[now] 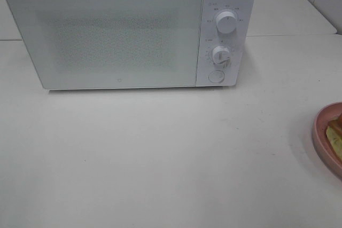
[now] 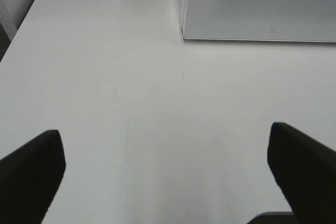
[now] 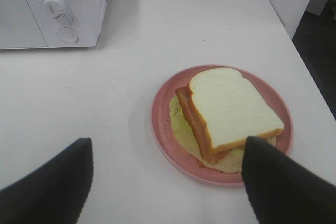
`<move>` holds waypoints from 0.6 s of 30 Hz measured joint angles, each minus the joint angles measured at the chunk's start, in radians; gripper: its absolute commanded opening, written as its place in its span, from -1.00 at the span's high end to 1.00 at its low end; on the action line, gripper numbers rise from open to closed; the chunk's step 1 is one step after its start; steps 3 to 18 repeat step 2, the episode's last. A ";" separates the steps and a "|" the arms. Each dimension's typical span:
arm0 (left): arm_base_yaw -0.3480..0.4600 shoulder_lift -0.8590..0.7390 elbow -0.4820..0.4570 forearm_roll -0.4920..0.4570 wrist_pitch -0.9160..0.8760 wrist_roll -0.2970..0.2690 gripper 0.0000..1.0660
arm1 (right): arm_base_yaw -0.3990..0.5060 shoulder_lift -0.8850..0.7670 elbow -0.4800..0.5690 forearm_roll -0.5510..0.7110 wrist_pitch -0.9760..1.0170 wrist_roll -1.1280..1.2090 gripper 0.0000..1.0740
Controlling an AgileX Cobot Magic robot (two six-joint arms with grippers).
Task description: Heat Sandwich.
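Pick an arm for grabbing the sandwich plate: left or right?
Right. The right gripper hangs open just short of the pink plate holding the sandwich, at the table's right edge. The left gripper faces only bare table beside the microwave.

Overhead, the sandwich (image 1: 336, 136) (on its plate (image 1: 322, 132)) is cut off.

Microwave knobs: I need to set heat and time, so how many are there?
2, stacked on the microwave's right-hand panel: upper knob, lower knob. Below sits a round button.
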 measured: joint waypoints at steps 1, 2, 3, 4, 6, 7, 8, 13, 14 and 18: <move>0.000 0.000 0.000 0.000 0.000 0.000 -0.88 | 0.000 0.000 0.000 0.000 0.000 0.000 -0.40; 0.000 0.000 0.000 0.000 0.000 0.000 -0.88 | 0.000 0.000 0.000 0.000 0.000 0.000 -0.40; 0.000 0.000 0.000 0.000 0.000 0.000 -0.88 | 0.000 0.000 0.000 0.000 0.000 0.000 -0.40; 0.000 0.000 0.000 0.000 0.000 0.000 -0.88 | 0.000 0.000 0.000 0.000 0.000 0.000 -0.40; 0.000 0.000 0.000 0.000 0.000 0.000 -0.88 | 0.000 0.000 0.000 0.000 0.000 0.000 -0.40; 0.000 0.000 0.000 0.000 0.000 0.000 -0.88 | 0.000 0.000 0.000 0.000 0.000 0.000 -0.40; 0.000 0.000 0.000 0.000 0.000 0.000 -0.88 | 0.000 0.000 0.000 0.000 0.000 0.000 -0.40; 0.000 0.000 0.000 0.000 0.000 0.000 -0.88 | 0.000 0.000 0.000 0.000 0.000 0.000 -0.40; 0.000 0.000 0.000 0.000 0.000 0.000 -0.88 | 0.000 0.000 0.000 0.000 0.000 0.000 -0.40; 0.000 0.000 0.000 0.000 0.000 0.000 -0.88 | 0.000 0.000 0.000 0.000 0.000 0.000 -0.40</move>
